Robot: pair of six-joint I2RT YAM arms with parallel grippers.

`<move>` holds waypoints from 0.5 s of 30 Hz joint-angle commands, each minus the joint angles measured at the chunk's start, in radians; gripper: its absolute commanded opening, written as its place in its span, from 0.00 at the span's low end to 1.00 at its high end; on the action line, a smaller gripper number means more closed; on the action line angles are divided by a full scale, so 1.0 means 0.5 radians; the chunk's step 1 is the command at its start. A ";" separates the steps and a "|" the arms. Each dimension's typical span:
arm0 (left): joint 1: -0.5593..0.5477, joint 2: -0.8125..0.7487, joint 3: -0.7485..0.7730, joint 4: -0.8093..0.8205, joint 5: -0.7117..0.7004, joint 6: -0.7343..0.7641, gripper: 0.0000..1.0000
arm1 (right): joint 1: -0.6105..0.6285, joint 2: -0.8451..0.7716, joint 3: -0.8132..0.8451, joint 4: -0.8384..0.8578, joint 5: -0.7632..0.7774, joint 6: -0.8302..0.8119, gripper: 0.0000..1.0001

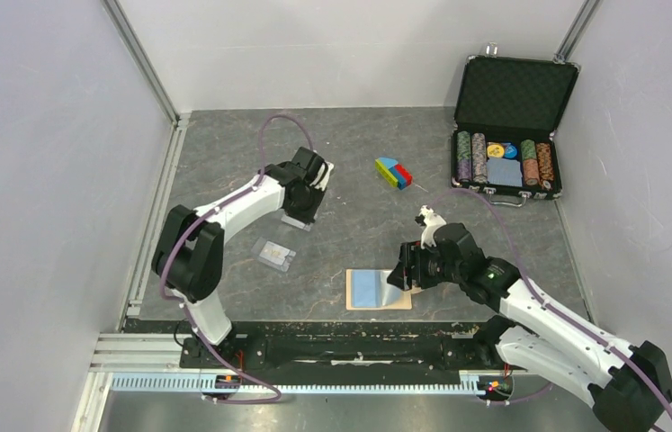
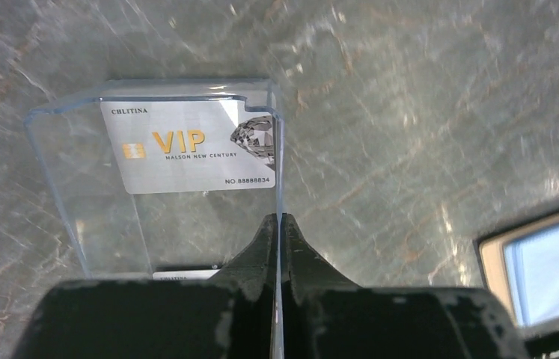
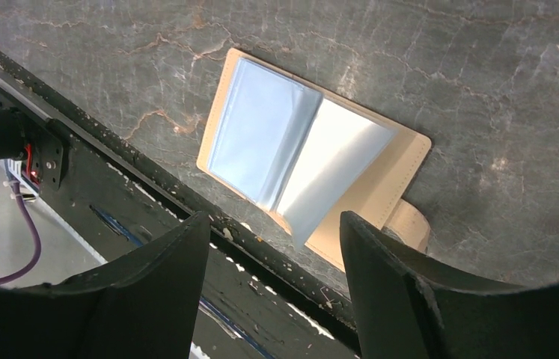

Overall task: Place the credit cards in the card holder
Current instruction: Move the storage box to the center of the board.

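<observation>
Two credit cards: pale silver-grey rectangular credit cards with gold chip marks lie flat on the counter left of centre, well apart from the holder. The left wrist view shows one face printed VIP in gold, with a sliver of the second below it.
Sleeve: a clear plastic sleeve with rounded corners overlaps the cards in the wrist view. I cannot tell whether they sit inside it or behind it.
Left fingers: the black left fingers are pressed together, pinching the sleeve's right edge.
Card holder: the small tan leather-like folding card holder lies open by the counter's near edge, between the arms. Its light blue-white pocket panels face up and one translucent leaf is partly lifted.
Right fingers: the black right fingers are spread wide and hold nothing, hanging over the holder's right side.
Counter: grey marbled counter.
Case: an open black case with poker chips sits in the far right corner.
Blocks: small yellow, blue and red blocks lie left of the case.
</observation>
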 commanded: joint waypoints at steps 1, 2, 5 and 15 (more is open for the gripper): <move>-0.007 -0.231 -0.148 -0.049 0.156 0.153 0.02 | 0.009 0.070 0.171 0.048 -0.031 -0.066 0.67; -0.011 -0.272 -0.187 -0.054 0.168 0.204 0.02 | 0.009 0.085 0.182 0.059 -0.035 -0.066 0.67; -0.010 -0.377 -0.277 -0.069 0.208 0.224 0.02 | 0.010 0.124 0.204 0.096 -0.049 -0.065 0.67; -0.172 -0.750 -0.582 -0.074 0.386 0.220 0.10 | 0.009 0.257 0.258 0.225 -0.095 -0.066 0.74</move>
